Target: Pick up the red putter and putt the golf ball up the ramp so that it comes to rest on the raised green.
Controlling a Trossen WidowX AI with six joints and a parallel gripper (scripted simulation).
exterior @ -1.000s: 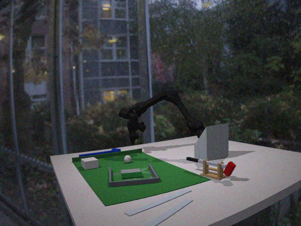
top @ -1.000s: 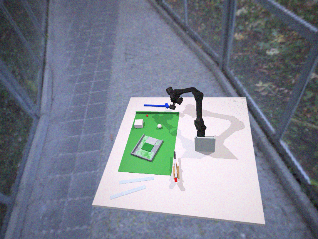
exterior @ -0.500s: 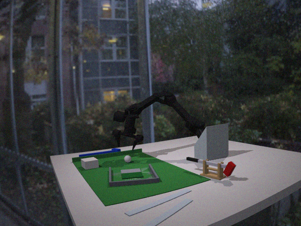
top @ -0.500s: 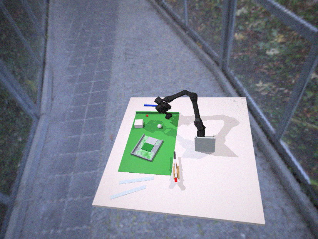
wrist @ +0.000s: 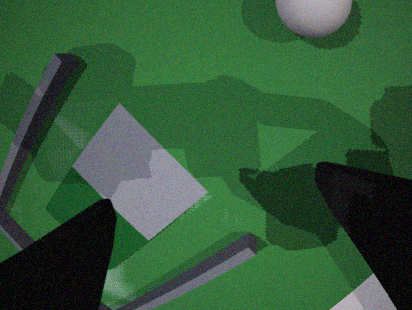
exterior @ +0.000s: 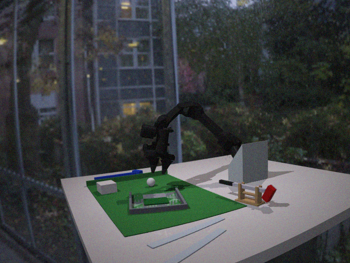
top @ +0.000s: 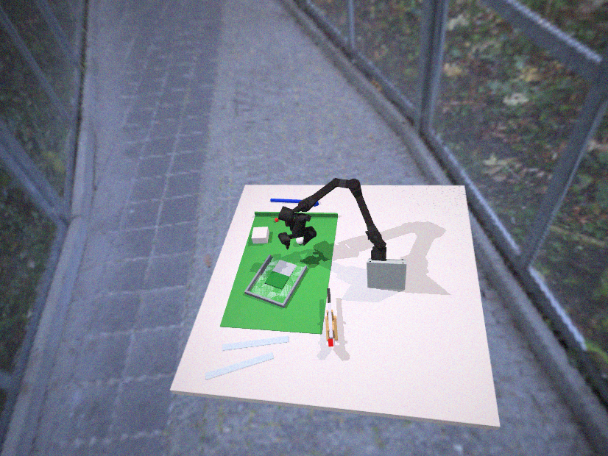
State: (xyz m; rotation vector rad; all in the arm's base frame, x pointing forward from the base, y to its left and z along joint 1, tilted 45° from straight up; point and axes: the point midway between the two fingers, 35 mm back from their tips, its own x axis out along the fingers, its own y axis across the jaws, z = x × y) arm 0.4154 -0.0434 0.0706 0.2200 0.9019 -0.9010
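The red putter (top: 330,342) (exterior: 269,193) rests on a wooden stand (top: 335,327) (exterior: 248,201), its black grip toward the grey arm base. The white golf ball (top: 299,241) (exterior: 150,182) (wrist: 314,15) lies on the green mat (top: 294,320) (exterior: 124,226); in the top view the gripper partly covers it. The pale ramp (top: 283,267) (wrist: 160,200) leads to the raised green (top: 277,280) (exterior: 156,201) (wrist: 70,200), within grey walls. My gripper (top: 297,244) (exterior: 158,172) (wrist: 215,191) is open and empty above the mat, near the ball and far from the putter.
A white block (top: 260,234) (exterior: 106,186) stands on the mat. A blue putter (top: 282,200) (exterior: 115,175) lies beyond the mat's raised far edge. Two pale strips (top: 255,343) (top: 238,365) lie near the mat's near end. The grey base block (top: 386,274) (exterior: 251,161) stands beside the arm.
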